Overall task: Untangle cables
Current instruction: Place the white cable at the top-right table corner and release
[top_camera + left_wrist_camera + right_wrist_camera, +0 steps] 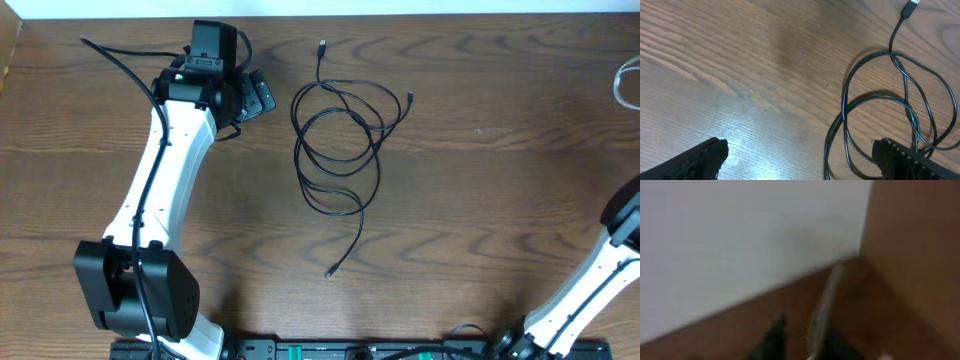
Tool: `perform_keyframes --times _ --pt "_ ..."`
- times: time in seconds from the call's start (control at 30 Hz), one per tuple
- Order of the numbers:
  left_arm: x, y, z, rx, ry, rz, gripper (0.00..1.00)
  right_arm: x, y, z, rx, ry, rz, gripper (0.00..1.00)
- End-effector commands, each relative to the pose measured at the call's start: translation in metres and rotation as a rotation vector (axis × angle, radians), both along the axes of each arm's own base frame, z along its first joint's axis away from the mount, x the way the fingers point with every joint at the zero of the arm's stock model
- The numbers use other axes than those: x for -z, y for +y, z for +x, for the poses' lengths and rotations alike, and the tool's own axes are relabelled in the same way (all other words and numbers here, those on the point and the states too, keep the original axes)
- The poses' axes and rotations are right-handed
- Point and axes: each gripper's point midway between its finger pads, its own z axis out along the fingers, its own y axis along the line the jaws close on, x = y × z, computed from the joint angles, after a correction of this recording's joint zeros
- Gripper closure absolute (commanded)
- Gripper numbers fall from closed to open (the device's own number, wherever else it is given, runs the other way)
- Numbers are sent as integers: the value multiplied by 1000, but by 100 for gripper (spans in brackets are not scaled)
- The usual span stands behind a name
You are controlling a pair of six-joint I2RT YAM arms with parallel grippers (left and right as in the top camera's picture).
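Three plug ends (321,45) show on the looped black cables (361,220); left gripper (800,150) gapes empty; right gripper (807,340) state unclear.

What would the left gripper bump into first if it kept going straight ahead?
Most likely the black cable. Its loops lie on the table just ahead of the left gripper and its open jaws, though depth is unclear.

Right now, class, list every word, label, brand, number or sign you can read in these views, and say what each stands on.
No text can be read.
The black cable and its plug show no print.
The rail at the table's near edge carries small green and white spots, too small to read.
The right wrist view is too blurred to show any text.
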Motion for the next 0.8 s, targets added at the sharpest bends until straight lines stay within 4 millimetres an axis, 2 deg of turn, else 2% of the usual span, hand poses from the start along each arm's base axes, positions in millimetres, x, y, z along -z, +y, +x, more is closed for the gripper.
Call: perform_keyframes --times 0.0,0.07,0.17,0.3,0.33,0.43,0.5,0.53,0.57,0.67,0.7,0.73,0.77 --pt "-2 0 -3 -2 -1 1 2 35 -11 -12 82 95 34 1" --pt "-2 0 -3 -2 -1 1 2 37 -7 -16 79 117 51 1" --pt "-2 0 -3 -2 -1 1 2 22 -3 -21 76 120 53 1" --pt "-2 0 -3 -2 -1 1 2 -38 15 -31 63 87 32 1" --pt "-2 0 -3 -2 -1 1 2 -51 26 -38 55 103 41 1" --pt "-2 0 -3 -2 -1 1 2 -61 51 -53 28 165 80 1" --pt "-2 0 -3 -2 -1 1 2 -63 80 -59 -37 204 132 1" --pt "-2 0 -3 -2 -1 1 2 -66 106 -57 -123 205 187 1" --pt "-2 0 -3 -2 -1 1 2 -68 119 -56 -168 201 214 1" --pt "-2 0 -3 -2 -1 1 2 -74 198 -54 -415 200 378 1" --pt "-2 0 -3 -2 -1 1 2 -73 211 -54 -449 208 401 1" --pt "-2 1 -3 -2 -1 1 2 -69 249 -56 -526 248 452 1" --pt "-2 1 -3 -2 -1 1 2 -64 270 -57 -556 284 464 1"
